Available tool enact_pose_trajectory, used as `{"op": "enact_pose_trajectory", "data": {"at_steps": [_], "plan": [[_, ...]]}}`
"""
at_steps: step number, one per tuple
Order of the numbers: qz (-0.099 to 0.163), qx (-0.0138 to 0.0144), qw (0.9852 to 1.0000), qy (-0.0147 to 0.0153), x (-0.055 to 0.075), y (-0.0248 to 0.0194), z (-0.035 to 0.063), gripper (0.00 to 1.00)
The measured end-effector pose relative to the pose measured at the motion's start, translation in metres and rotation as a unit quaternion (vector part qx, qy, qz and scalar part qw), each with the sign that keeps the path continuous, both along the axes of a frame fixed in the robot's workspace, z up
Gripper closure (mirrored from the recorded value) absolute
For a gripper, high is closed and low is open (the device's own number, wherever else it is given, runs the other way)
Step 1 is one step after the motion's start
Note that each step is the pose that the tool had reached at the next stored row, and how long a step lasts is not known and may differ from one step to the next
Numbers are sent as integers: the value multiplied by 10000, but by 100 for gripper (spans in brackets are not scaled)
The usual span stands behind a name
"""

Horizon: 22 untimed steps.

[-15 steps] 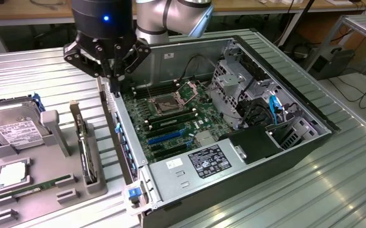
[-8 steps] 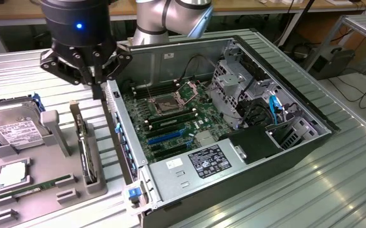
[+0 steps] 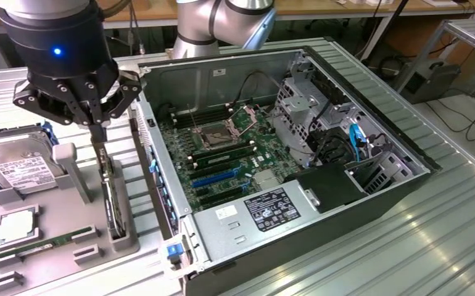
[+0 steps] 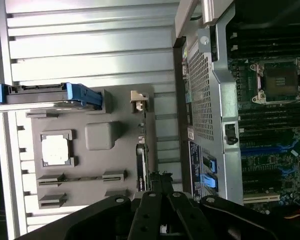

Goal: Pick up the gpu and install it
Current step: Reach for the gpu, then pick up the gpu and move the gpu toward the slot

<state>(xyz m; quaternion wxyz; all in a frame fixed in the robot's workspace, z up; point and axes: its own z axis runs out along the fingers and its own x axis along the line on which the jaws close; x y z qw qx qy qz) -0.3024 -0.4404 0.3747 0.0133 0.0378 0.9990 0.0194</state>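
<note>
The pincer [image 3: 97, 127] hangs low over a grey parts tray [image 3: 57, 213] at the exterior view's left. Its fingers are drawn close together on the upper edge of the gpu [image 3: 111, 185], so it looks clamped on the card, though the contact itself is hard to make out. The gpu stands on edge with its lower edge down in a narrow slot of the tray. It is just beside the side wall of the open computer case [image 3: 402, 185], whose motherboard [image 3: 221, 148] lies exposed. On the same tray are a hard drive [image 3: 15, 166], a processor [image 3: 17, 225] and a RAM stick [image 3: 44, 243], all apart from the card. I judge the gpu to be light and stiff but delicate. It is a thin board that could pivot between smooth pads, so the bare top edge near its middle is the sound place to hold it, away from components and contacts. Both views show the card edge-on, so its face, bracket and connector cannot be read. In the wrist view the gpu [image 4: 140, 167] is a dark sliver, and the pincer [image 4: 159, 176] linkage covers its near end. The slot hides how deep the card sits.
</note>
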Motion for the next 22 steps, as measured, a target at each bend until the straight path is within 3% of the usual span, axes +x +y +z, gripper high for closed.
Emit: {"op": "enact_pose_trajectory", "data": {"at_steps": [5, 19, 22], "plan": [[0, -1, 10000, 1, -79, -1, -96, 89], [0, -1, 10000, -1, -81, -2, -106, 89], [0, -1, 10000, 0, -104, -33, -132, 89]]}}
